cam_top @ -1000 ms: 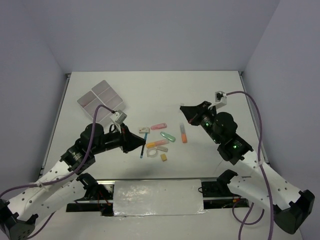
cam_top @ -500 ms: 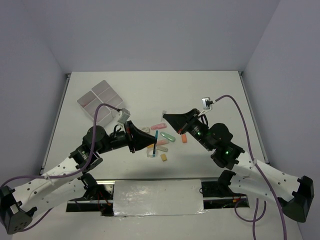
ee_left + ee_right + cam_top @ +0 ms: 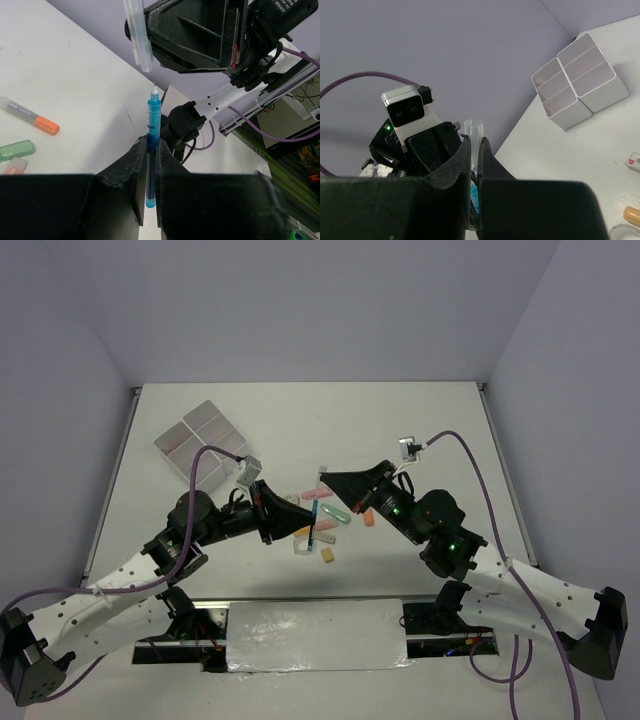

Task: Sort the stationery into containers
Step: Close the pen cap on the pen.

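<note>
My left gripper [image 3: 306,524] is shut on a thin blue pen [image 3: 153,117], held upright above the table with its bare tip pointing up. My right gripper [image 3: 326,478] faces it from the right, shut on a clear pen cap [image 3: 139,37] that hangs just above and left of the pen tip, not touching it. In the right wrist view the cap [image 3: 474,129] sticks up between the fingers and the blue pen [image 3: 475,197] shows below. The white containers [image 3: 200,440] stand at the far left. Pink [image 3: 318,493], green [image 3: 336,512] and orange [image 3: 368,518] markers lie under the grippers.
A tan eraser [image 3: 328,556] and a clear tape ring [image 3: 303,546] lie near the front, below the pen. An orange-tipped grey marker [image 3: 30,116] and a green one [image 3: 15,149] show on the table. The containers [image 3: 580,80] sit beyond the left arm. Purple cables trail from both wrists.
Both arms have swung toward each other over the stationery pile. The left lifted the blue pen from tilted to upright; the right brought the clear cap leftward to just above the pen tip.
</note>
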Available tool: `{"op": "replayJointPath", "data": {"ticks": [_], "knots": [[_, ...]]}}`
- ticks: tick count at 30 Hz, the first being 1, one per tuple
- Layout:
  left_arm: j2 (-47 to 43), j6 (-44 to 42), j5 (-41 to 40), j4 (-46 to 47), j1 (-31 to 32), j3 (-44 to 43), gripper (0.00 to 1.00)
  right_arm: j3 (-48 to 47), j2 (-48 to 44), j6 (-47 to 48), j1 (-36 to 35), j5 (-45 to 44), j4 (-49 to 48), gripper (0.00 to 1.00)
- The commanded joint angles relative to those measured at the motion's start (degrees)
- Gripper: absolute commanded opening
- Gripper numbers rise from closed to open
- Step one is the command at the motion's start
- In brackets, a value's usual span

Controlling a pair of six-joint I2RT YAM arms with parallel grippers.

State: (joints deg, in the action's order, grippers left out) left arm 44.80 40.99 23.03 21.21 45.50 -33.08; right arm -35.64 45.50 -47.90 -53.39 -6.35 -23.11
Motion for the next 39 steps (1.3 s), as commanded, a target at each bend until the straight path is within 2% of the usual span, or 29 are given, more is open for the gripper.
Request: {"op": "replayJointPath", "data": {"ticks": [1, 12, 39], "knots": [[0.0, -0.6, 0.4, 2.3, 0.3, -1.9, 0.00, -1.7, 0.2, 2.1, -1.0, 0.1, -1.5, 0.00], [-0.3, -3.1, -1.8, -2.2, 0.3, -4.1, 0.00, -2.5, 1.2, 3.4, -2.2, -0.6, -0.6, 0.00], [-0.3, -2.6, -3.3, -2.0, 0.3, -4.0, 0.00, -4.1, 1.4, 7.3, -3.7, -0.4, 0.7, 0.00]]}}
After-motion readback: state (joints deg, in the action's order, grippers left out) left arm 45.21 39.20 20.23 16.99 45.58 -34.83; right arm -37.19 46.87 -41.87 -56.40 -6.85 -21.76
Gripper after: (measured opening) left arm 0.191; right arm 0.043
